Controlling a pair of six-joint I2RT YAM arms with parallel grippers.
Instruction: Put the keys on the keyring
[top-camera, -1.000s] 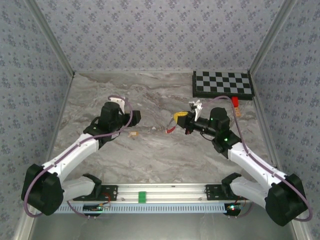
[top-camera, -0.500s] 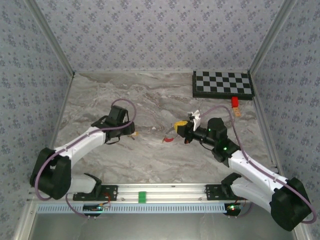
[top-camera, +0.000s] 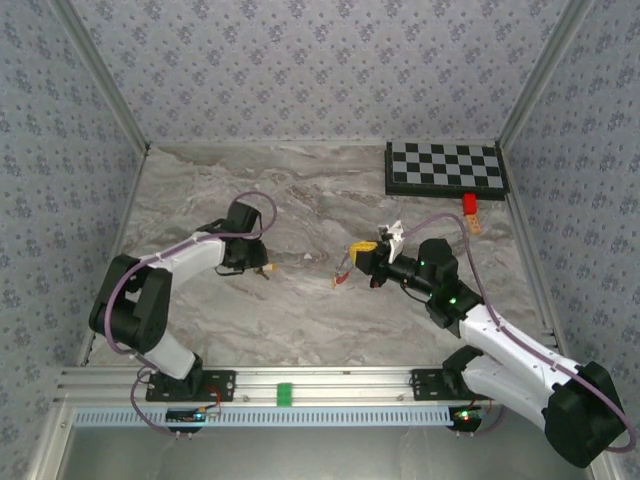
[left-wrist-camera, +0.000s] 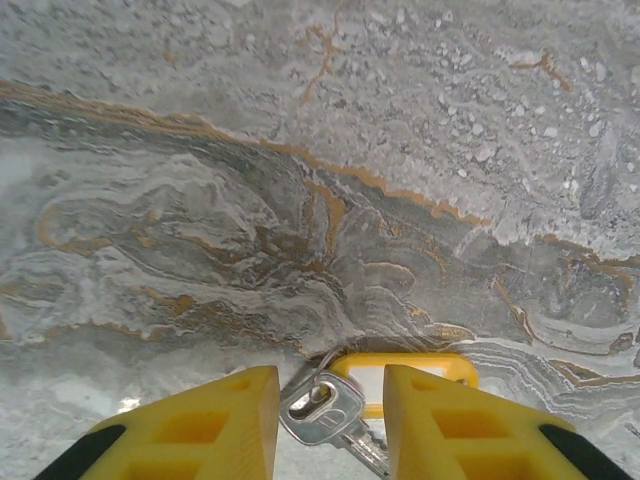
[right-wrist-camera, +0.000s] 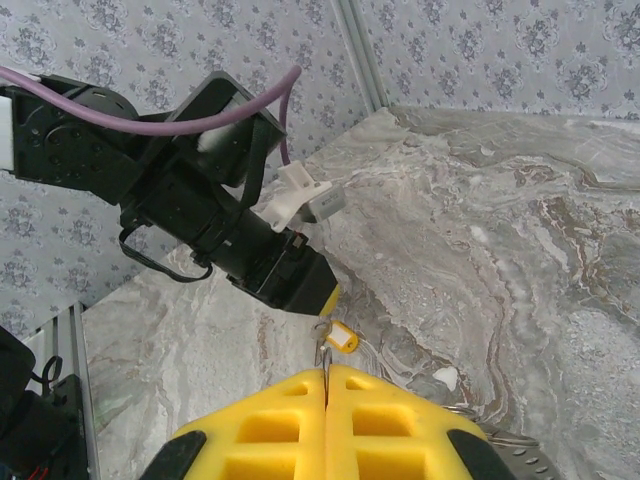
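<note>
The left gripper (left-wrist-camera: 330, 385) hangs over the key (left-wrist-camera: 316, 408), which lies flat on the table (left-wrist-camera: 300, 150), left of the middle. Its fingers stand apart with the key's round head between them, not pinching yet. The right gripper (right-wrist-camera: 327, 415) is pressed together and seems to pinch the ring (top-camera: 341, 279), further right. I think it should squeeze slowly on the head so the key cannot slip out. The key lies slanted, its blade pointing back under the gripper.
</note>
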